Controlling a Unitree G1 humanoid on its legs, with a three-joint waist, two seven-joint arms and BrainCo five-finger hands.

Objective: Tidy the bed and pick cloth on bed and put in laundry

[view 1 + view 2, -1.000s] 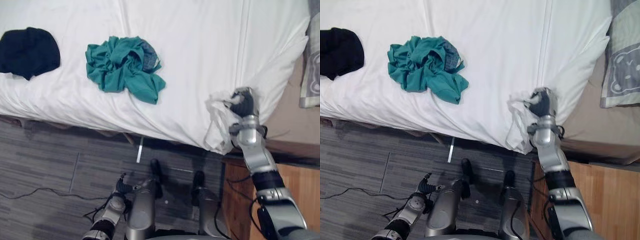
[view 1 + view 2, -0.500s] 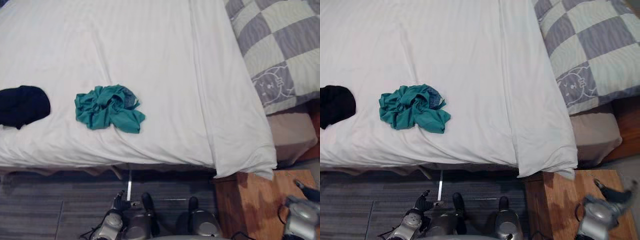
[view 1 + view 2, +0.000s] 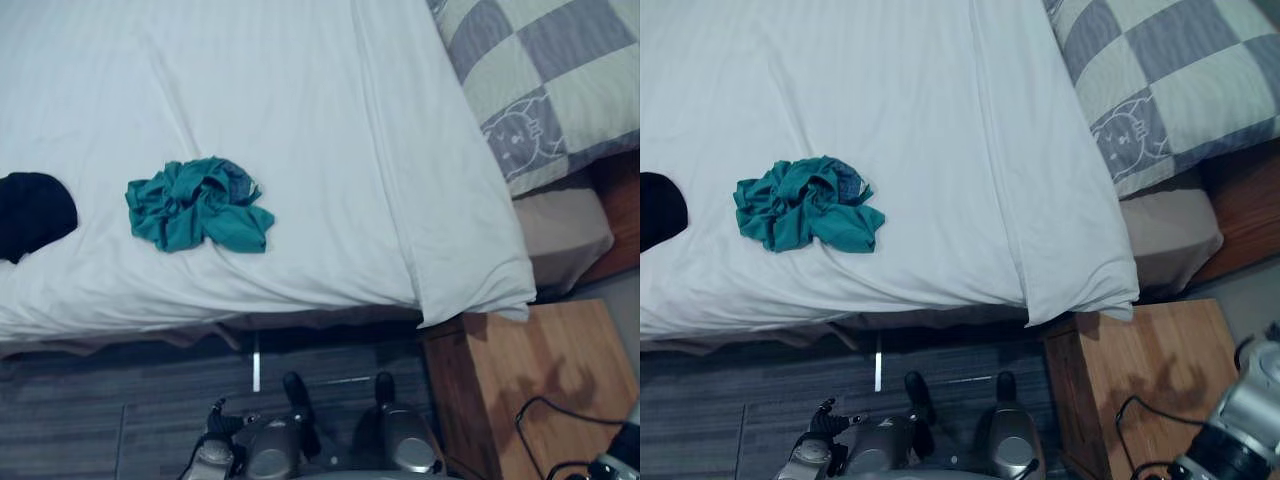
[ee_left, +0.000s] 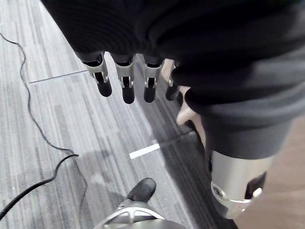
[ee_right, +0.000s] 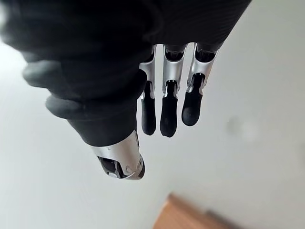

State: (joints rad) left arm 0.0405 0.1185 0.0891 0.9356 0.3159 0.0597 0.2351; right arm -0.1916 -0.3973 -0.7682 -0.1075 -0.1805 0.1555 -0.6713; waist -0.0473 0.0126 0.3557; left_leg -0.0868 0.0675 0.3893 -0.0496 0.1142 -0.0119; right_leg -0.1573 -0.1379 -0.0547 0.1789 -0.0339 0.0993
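**Bed cover**: white, spread smooth over the upper and middle frame. Its corner hangs over the bed's lower right edge. A second ago the right hand pinched this corner; the corner now lies loose and flat. That part of the tidying does not look done yet.

**Right hand**: fingers straight, side by side, holding nothing. The arm has pulled back to the lower right corner, beside the wooden stand.

**Left hand**: low at the bottom of the frame, left of centre, above the grey floor. Fingers relaxed, holding nothing.

**Teal cloth**: crumpled on the cover, left of centre. Its spot on the bed is unchanged; only the camera has shifted.

**Black cloth**: on the cover at the left edge, well apart from the teal one.

**Checked pillow**: upper right.

**Status:** both cloths remain to be collected. Each hand is well apart from them, so a fresh reach is probably needed.
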